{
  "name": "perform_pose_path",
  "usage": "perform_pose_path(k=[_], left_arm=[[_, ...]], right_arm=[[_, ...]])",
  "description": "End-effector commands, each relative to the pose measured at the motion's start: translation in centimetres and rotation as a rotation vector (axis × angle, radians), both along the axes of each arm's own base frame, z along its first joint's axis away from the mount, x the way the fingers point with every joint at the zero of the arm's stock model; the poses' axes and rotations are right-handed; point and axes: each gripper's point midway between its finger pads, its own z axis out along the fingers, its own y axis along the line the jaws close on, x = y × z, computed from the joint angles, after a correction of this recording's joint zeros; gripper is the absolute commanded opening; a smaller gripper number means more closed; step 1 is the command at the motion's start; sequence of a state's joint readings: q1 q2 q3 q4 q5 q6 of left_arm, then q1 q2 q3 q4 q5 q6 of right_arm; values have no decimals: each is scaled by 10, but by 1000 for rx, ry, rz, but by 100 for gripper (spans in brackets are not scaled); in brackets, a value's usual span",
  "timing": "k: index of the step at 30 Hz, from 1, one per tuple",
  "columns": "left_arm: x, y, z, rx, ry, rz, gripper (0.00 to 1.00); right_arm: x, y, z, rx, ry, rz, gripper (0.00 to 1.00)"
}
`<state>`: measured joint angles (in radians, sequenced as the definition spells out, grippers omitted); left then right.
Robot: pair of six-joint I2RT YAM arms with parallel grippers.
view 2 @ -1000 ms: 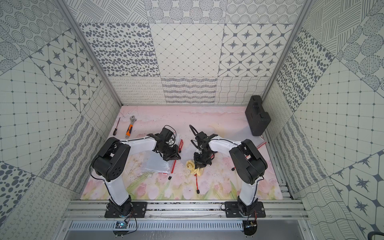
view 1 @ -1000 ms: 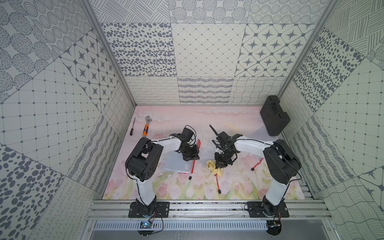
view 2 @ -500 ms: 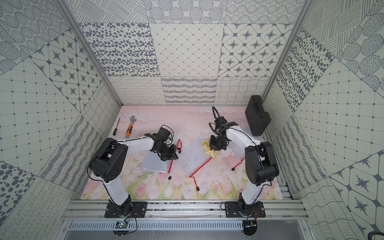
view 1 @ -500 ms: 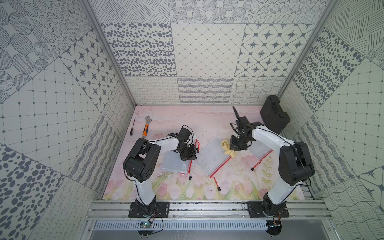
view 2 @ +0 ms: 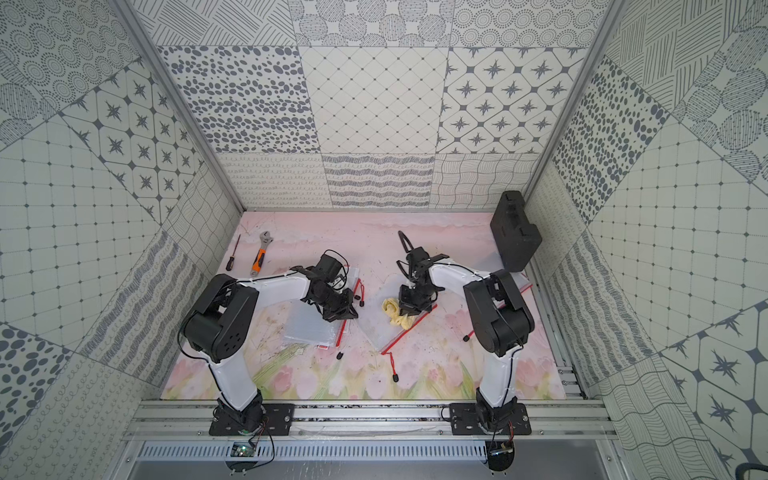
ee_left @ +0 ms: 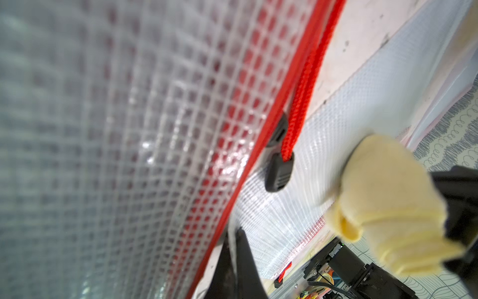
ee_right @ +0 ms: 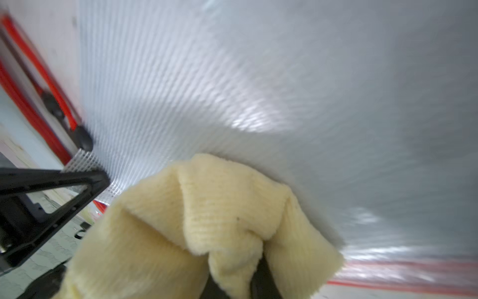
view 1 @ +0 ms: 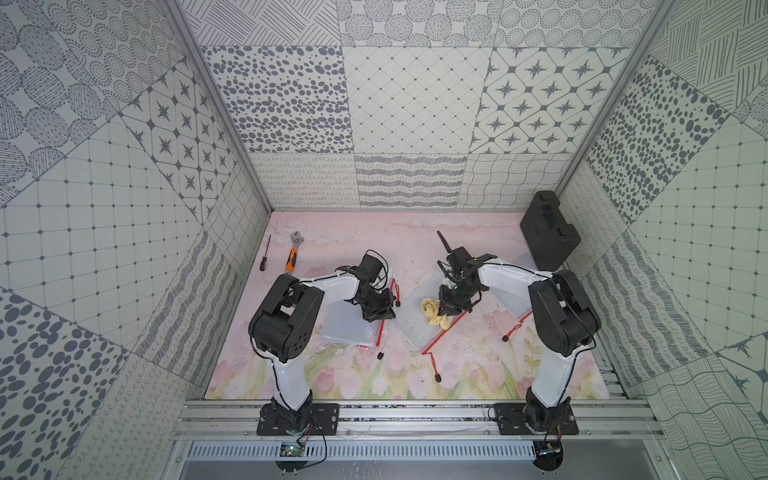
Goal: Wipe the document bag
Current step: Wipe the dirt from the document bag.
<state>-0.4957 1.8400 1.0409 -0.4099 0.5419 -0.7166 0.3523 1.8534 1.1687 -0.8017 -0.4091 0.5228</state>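
The document bag, a translucent woven pouch with a red zipper edge, lies flat mid-table in both top views. My right gripper is shut on a bunched yellow cloth and presses it onto the bag's surface. My left gripper is shut on the bag's near-left edge, and a thin white strip shows between its fingers. The left wrist view shows the cloth resting on the bag.
A stack of similar mesh bags lies under my left arm, and another bag under my right arm. Red cords with black toggles trail toward the front. A wrench and a screwdriver lie at the back left. A black case leans at the back right.
My right gripper carried the cloth across the bag toward the back right, then came partway back toward the middle. The left gripper stayed at the bag's edge.
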Motion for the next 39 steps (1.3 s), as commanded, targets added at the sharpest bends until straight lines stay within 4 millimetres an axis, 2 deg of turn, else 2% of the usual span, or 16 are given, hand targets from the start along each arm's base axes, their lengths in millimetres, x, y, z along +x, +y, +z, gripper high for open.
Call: perform_pose_path(k=[1,2,4,6,10,13,16,18,20,22,27,30,32,34,37,39], left_arm=[[-10,16,-10,78,21,-10,0],[-9,15,-10,75,20,-8,0],[-8,14,-9,71,20,-6,0],[-6,13,-8,70,17,-4,0],[-2,10,-6,65,18,-1,0],[1,7,-6,57,21,-2,0],[2,6,-5,56,21,-5,0],[2,7,-4,58,22,-6,0],[1,8,-3,62,18,-11,0],[1,9,-1,67,11,-16,0],[1,10,0,73,6,-24,0],[2,10,2,73,0,-25,0],[3,10,7,85,-18,-36,0],[8,8,23,125,-88,-91,0],[15,-1,67,183,-227,-206,0],[16,-13,105,173,-313,-290,0]], right_arm=[[-5,-92,-13,-170,41,-123,0],[-2,-104,-8,-171,32,-150,0],[7,-104,6,-167,-11,-147,0],[14,-78,25,-122,-65,-106,0],[12,11,53,-76,-175,58,0],[-2,71,41,-50,-142,181,0],[-6,90,14,-135,-100,236,0],[-5,91,0,-166,-83,240,0],[-1,77,-6,-215,-85,234,0],[2,51,-13,-271,-73,204,0],[2,-42,-24,-448,-22,108,0],[5,-68,-13,-487,-37,93,0],[11,-64,5,-465,-97,104,0],[20,-49,36,-380,-200,96,0],[31,-23,112,-170,-404,39,0],[33,-18,171,-70,-552,1,0]])
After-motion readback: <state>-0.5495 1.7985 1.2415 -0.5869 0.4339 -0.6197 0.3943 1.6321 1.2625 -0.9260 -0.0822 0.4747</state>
